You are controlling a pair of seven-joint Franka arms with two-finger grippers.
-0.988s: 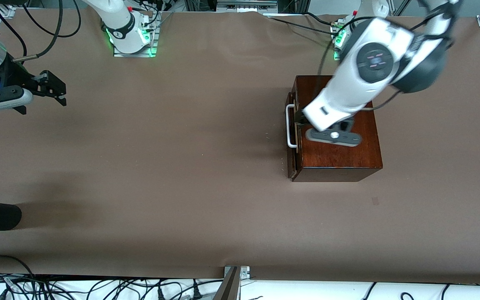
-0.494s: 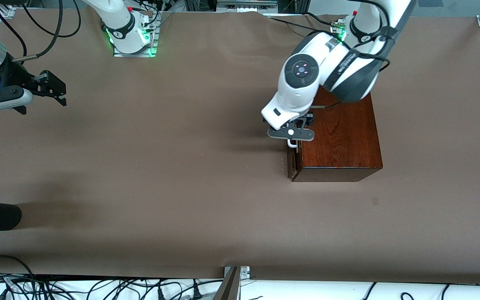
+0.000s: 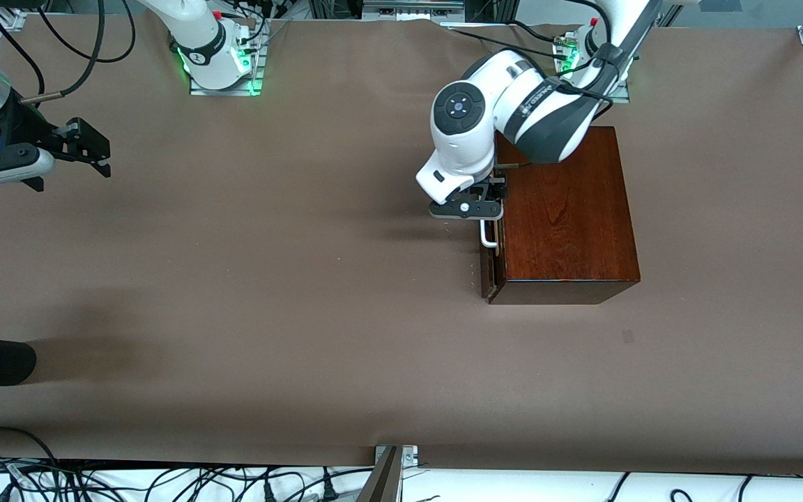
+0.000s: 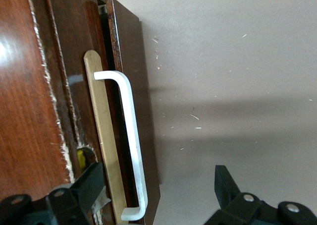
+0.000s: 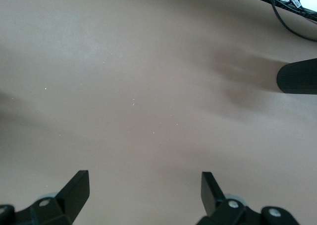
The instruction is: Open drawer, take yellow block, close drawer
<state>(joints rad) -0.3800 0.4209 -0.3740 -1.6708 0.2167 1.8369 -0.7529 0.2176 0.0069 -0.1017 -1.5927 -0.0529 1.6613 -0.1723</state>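
Left end effector (image 4: pixel 156 195) spread wide astride the drawer (image 3: pixel 491 258) handle (image 4: pixel 130 145).
Bar probably between its fingers; right end effector (image 5: pixel 143 195) waits open.

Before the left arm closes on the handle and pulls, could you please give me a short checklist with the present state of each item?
1. Left gripper open: ok, both fingers spread wide in the left wrist view.
2. White handle between the fingers: ok, its bar runs through the gap, untouched.
3. Drawer state: not ok for the task yet, only slightly ajar in the dark-wood box.
4. Table in front of the drawer free for the pull: ok, nothing lies there.
5. Yellow block: cannot tell, only a yellow sliver at the box edge.
6. Right gripper out of the way: ok, waiting open at the right arm's end of the table.
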